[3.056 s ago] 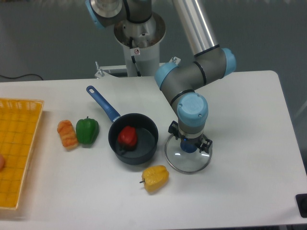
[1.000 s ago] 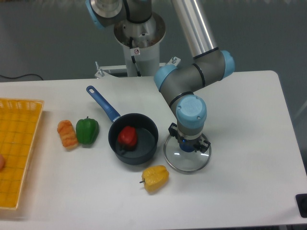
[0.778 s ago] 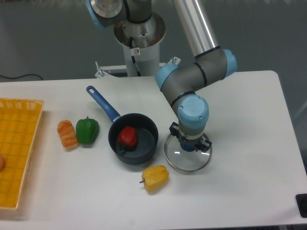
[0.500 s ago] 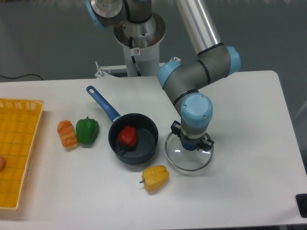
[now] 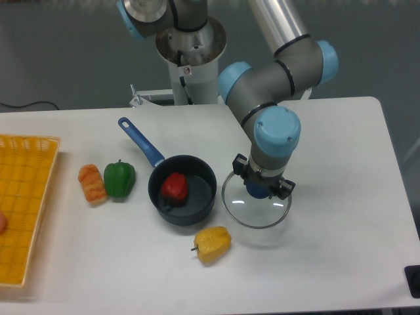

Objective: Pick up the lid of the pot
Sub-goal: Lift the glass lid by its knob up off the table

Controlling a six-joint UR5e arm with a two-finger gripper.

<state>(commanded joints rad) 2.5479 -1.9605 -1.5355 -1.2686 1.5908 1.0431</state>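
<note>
Pot lid (image 5: 252,215) now off table (image 5: 341,230), lifted toward camera: rim looks larger than a second ago. Gripper (image 5: 264,178) risen with it, fingers clamped on blue knob (image 5: 258,191). Lid hangs over right half of table, about midway between front and back edges, beside frying pan (image 5: 156,205) and yellow pepper (image 5: 211,245) in view. Pick looks essentially made; steady hold needed, since knob could slip or lid tilt.
</note>
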